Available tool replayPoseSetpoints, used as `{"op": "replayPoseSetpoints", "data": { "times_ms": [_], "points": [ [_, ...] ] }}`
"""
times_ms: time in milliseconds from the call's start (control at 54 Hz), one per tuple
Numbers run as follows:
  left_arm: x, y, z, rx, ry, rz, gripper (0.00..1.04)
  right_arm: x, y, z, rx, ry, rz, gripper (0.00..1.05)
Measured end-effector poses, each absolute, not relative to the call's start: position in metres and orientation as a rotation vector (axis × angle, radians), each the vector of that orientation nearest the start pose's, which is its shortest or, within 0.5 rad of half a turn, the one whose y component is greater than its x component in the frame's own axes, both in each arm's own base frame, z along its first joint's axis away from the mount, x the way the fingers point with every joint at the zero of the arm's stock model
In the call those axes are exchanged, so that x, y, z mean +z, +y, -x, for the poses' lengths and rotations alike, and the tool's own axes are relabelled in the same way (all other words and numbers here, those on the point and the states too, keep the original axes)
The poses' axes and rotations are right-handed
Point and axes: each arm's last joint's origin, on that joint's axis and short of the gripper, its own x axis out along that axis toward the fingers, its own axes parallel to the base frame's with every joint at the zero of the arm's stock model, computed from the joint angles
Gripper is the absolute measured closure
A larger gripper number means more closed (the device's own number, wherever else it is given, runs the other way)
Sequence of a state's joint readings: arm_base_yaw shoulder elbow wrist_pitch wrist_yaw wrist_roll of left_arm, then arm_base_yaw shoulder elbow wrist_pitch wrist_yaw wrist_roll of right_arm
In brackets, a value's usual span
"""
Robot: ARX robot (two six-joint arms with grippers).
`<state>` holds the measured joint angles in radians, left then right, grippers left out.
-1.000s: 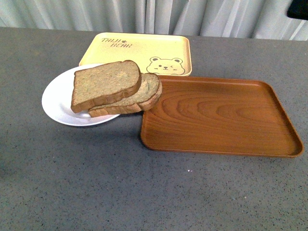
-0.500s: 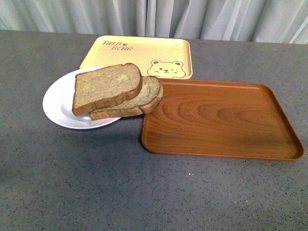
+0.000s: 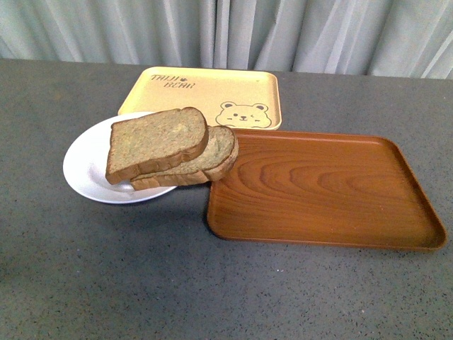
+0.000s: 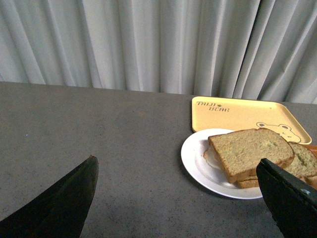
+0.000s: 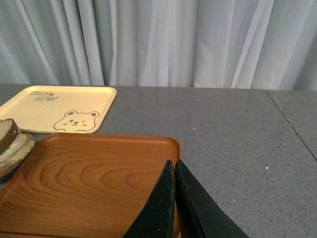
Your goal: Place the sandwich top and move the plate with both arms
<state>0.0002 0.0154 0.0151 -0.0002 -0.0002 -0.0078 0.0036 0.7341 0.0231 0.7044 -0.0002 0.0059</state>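
1. Lying on the plate [image 3: 88, 166], the sandwich top [image 3: 157, 142] covers the lower slice [image 3: 221, 147]
2. Placing looks done; moving the plate comes next
3. Left gripper [image 4: 176, 163] is spread wide and empty, right gripper [image 5: 173, 166] is clenched on nothing; both must take the rim

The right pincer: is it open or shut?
Shut. The right pincer shows its two black fingers pressed together, with nothing between them.

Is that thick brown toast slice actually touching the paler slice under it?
Touching. The front view shows the thick brown toast slice lying directly on the paler rounded slice, with no gap between them.
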Motion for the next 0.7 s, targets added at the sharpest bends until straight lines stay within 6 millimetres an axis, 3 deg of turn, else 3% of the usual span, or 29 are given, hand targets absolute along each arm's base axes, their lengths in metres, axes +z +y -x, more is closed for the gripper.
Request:
{"op": "replayPoseSetpoints", "data": {
  "times_ms": [704],
  "points": [
    [0.167, 0.000, -0.098, 0.000, 0.001, 0.008, 0.09, 0.174, 0.000, -0.118, 0.003, -0.022, -0.006, 1.03]
  ]
}}
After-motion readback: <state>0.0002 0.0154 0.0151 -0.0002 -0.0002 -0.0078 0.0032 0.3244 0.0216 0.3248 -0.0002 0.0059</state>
